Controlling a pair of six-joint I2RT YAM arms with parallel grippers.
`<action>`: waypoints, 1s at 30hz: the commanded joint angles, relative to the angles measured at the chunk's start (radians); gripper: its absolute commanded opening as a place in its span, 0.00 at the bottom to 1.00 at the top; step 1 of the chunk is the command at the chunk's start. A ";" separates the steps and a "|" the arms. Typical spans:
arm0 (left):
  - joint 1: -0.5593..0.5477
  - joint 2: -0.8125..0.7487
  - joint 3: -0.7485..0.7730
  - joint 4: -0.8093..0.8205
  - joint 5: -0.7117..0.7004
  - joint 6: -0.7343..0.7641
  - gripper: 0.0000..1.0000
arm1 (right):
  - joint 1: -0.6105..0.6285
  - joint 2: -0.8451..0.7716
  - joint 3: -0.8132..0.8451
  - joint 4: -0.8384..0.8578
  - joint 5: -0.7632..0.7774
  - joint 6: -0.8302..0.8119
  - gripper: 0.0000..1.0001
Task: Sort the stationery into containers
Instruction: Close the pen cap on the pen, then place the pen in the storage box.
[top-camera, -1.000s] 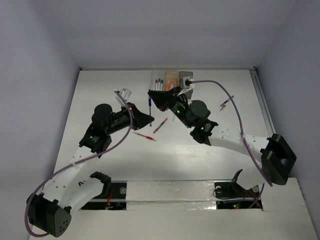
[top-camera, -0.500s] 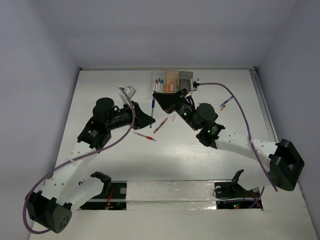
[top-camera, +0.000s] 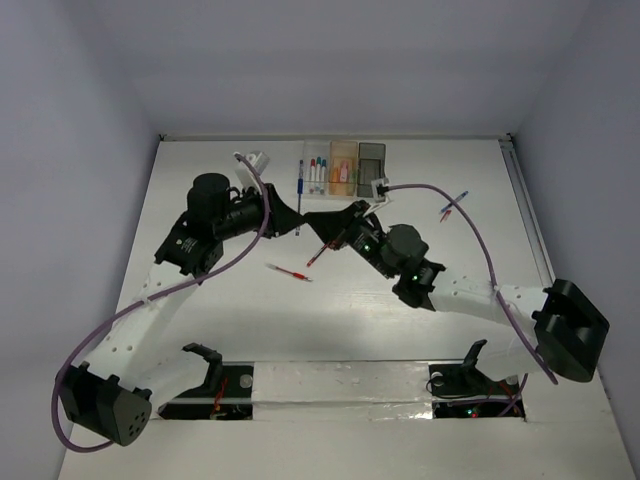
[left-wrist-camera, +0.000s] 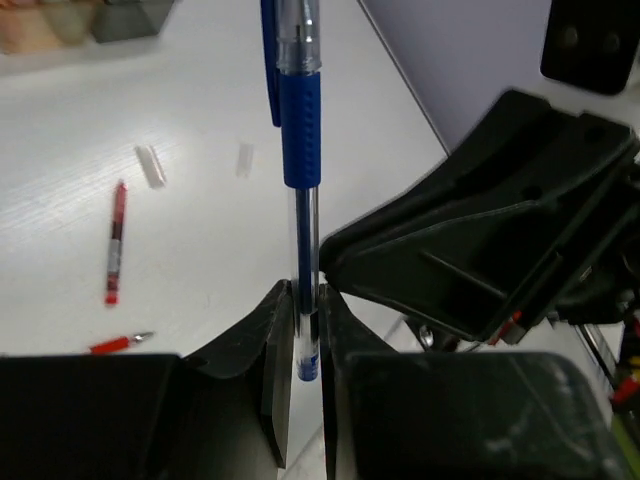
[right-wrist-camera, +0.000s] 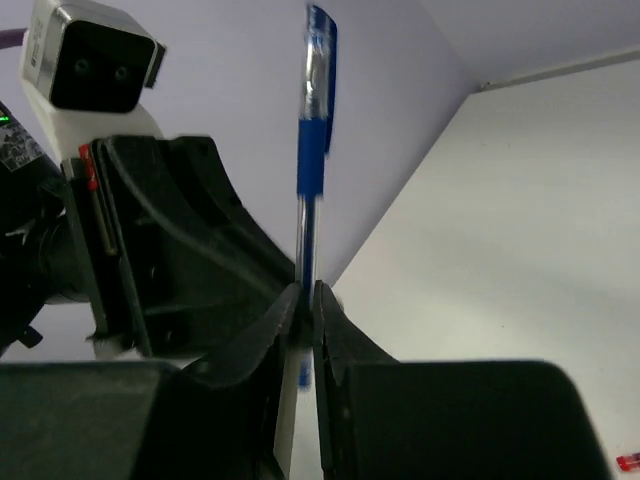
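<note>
A blue pen (top-camera: 299, 186) is held off the table, pinched from both sides. My left gripper (top-camera: 293, 217) is shut on its lower clear barrel; in the left wrist view the pen (left-wrist-camera: 300, 120) rises from that gripper (left-wrist-camera: 305, 305). My right gripper (top-camera: 311, 218) is shut on the same pen (right-wrist-camera: 312, 150), which stands up between its fingertips (right-wrist-camera: 305, 300). The two grippers meet tip to tip. The clear bin (top-camera: 316, 166), orange bin (top-camera: 344, 160) and dark grey bin (top-camera: 372, 158) stand in a row at the far edge; the clear one holds a few pens.
Two red pens (top-camera: 320, 251) (top-camera: 290, 272) lie on the table below the grippers. Another pen pair (top-camera: 453, 205) lies at the right. The left wrist view shows a red pen (left-wrist-camera: 115, 243) and two small pale blocks (left-wrist-camera: 150, 166) (left-wrist-camera: 244, 160).
The left gripper has swung toward the far side and the right gripper has moved toward the near side. They now meet on the blue pen, which sits higher up the table than before.
</note>
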 joint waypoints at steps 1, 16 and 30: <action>0.020 -0.023 0.158 0.401 -0.126 -0.007 0.00 | 0.095 0.037 -0.078 -0.268 -0.227 0.005 0.00; 0.020 -0.132 -0.019 0.324 -0.077 0.007 0.00 | 0.062 -0.228 0.026 -0.464 -0.217 -0.212 0.38; 0.020 -0.281 -0.279 0.447 0.188 -0.039 0.00 | -0.010 -0.190 0.419 -0.739 -0.211 -0.460 0.73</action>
